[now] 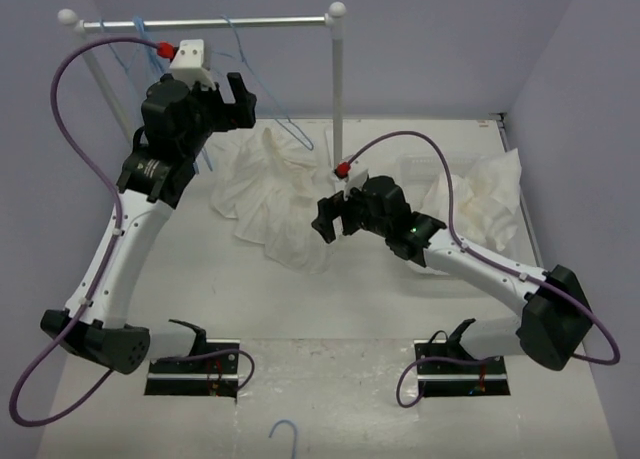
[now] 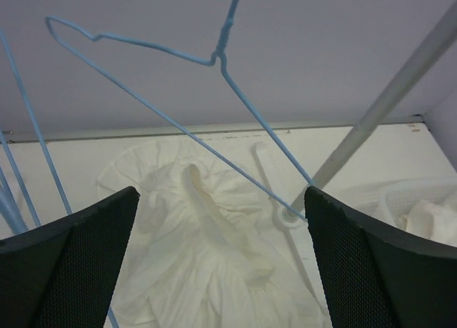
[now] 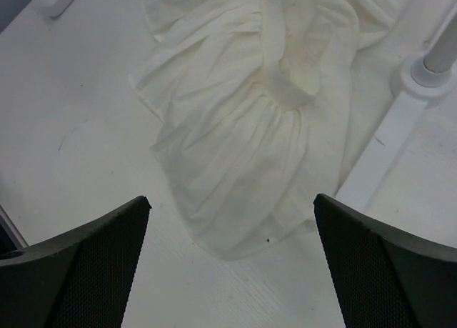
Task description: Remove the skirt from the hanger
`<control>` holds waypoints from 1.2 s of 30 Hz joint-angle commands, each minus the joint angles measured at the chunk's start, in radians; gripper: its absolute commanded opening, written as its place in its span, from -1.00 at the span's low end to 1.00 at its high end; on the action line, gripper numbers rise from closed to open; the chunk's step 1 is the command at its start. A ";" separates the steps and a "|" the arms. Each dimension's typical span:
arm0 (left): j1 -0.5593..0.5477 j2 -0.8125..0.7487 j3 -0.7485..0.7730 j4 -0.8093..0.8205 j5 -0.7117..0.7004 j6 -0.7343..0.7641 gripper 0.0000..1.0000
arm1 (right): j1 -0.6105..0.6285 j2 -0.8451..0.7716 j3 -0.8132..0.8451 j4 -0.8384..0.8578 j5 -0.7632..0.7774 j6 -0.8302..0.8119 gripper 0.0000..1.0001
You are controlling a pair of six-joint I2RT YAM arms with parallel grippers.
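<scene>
The hanger [image 2: 216,56] hangs bare, its hook cut off at the frame's top. The skirt [image 3: 235,142] lies crumpled on the table [image 3: 71,128] under the wide-spread right gripper [image 3: 230,199], and the left gripper [image 2: 220,199] gapes equally wide. A white basket [image 2: 400,192], half out of frame, holds white cloth [image 2: 432,217].

Pale lavender walls [image 1: 450,49] close the scene at the back and on both sides, plain and matte. Below them lies a white table [image 1: 330,379], its surface faintly scuffed with thin grey marks. Near the back stands a silver rail [image 1: 240,22], held level by two white posts [image 1: 339,89], each capped with a white ball. The right post ends in a round white foot [image 3: 427,81] joined to a flat bar. The light is soft and even, with only dim shadows.
</scene>
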 commanded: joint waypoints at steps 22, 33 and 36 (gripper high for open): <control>-0.004 -0.415 -0.249 -0.112 0.253 -0.044 1.00 | 0.040 0.799 0.524 0.235 0.179 -0.048 0.98; -0.004 -0.421 -0.201 -0.130 0.144 -0.033 1.00 | 0.056 0.860 0.700 -0.175 0.201 0.070 0.20; -0.004 -0.435 -0.201 -0.132 0.098 -0.033 1.00 | 0.056 0.863 0.713 -0.261 0.156 0.082 0.01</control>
